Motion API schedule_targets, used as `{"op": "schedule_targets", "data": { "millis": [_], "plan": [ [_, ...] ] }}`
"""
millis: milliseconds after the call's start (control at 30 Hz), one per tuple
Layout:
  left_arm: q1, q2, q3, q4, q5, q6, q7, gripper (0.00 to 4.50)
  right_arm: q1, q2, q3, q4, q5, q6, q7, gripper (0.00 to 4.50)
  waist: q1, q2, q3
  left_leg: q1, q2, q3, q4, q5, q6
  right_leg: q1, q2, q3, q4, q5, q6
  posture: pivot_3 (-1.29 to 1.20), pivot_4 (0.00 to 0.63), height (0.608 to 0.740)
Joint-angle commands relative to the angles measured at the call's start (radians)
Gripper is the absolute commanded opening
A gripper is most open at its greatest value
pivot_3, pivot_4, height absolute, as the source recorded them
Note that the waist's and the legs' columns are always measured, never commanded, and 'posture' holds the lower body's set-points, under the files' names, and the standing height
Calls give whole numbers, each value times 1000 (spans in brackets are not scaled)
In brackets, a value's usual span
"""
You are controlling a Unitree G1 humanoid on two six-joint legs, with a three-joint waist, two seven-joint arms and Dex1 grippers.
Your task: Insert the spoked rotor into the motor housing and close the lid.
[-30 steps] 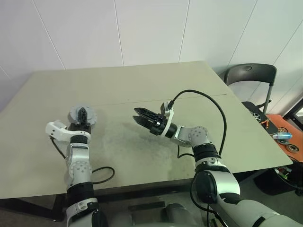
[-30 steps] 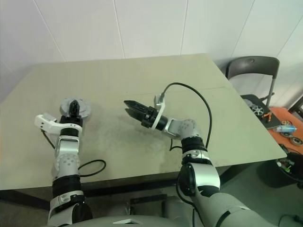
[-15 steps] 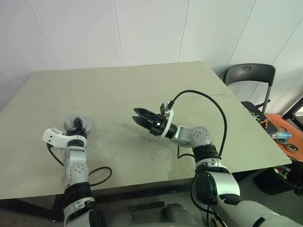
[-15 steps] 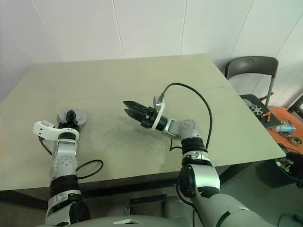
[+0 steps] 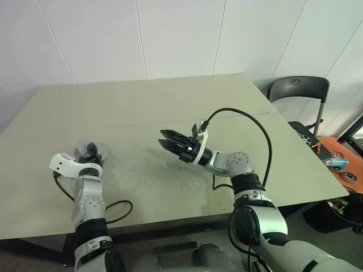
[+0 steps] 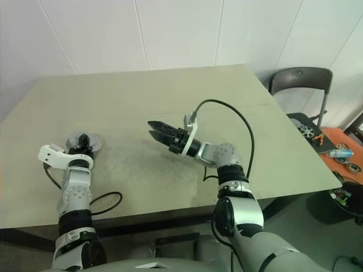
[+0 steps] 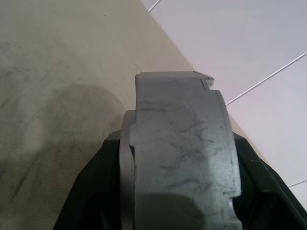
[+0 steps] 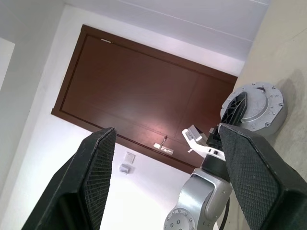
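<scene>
Left claw: left gripper point(image 5: 93, 151) is clamped on a round silver motor part point(image 8: 254, 108) near the left edge of the table point(image 5: 170, 107), toward the front; one finger point(image 8: 235, 109) lies across the round face.
Held part: silver disc-shaped casing with small holes round its rim, held roughly flat, low at the tabletop; whether it touches cannot be told. Whether it is the lid alone or the closed housing cannot be told.
Right claw: right gripper point(image 5: 168, 141) is released, fingers spread wide, nothing between them, held above the middle of the table and aimed toward the left one.
Container: the inside of the casing is not visible; whether the rotor sits in it cannot be told. No loose rotor is seen on the table.
Risk 1: the grip is taken across smooth metal faces, so the part could slip or twist out toward the left edge.
Risk 2: if the part is let go while tilted, it could tip over and any loosely seated lid could shift.
Risk 3: the right cable point(image 5: 249, 122) loops over the table and could drag on a reach.
</scene>
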Motion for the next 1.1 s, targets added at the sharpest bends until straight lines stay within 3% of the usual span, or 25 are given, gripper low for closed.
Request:
{"op": "schedule_targets", "data": {
  "millis": [33,167,600,767,1100],
  "plan": [
    [-25,26,-5,-21,27,-27,10,3147,-17,4,-1,-19,21,-7,11,3589,0,0,0,0,0,0,0,0,0,0,0,0,0,0,0,0,0,740],
    [-27,31,9,-1,57,-47,48,4475,-19,7,-3,-16,20,-10,6,3589,0,0,0,0,0,0,0,0,0,0,0,0,0,0,0,0,0,740],
    [-15,90,61,93,181,-194,214,4475,-30,6,3,6,9,-26,9,3589,0,0,0,1,0,0,0,0,0,0,0,0,1,0,0,0,0,740],
    [-10,118,-3,27,215,-233,100,4475,-36,6,17,15,-32,-93,-24,3589,3,-1,-1,0,0,0,0,0,0,0,0,0,1,0,0,0,0,740],
    [71,244,-175,-223,206,-162,-270,4475,-122,-45,127,16,-254,-465,-106,3589,-4,0,0,1,0,0,-1,0,0,0,0,0,1,0,0,0,0,740]
  ]
}}
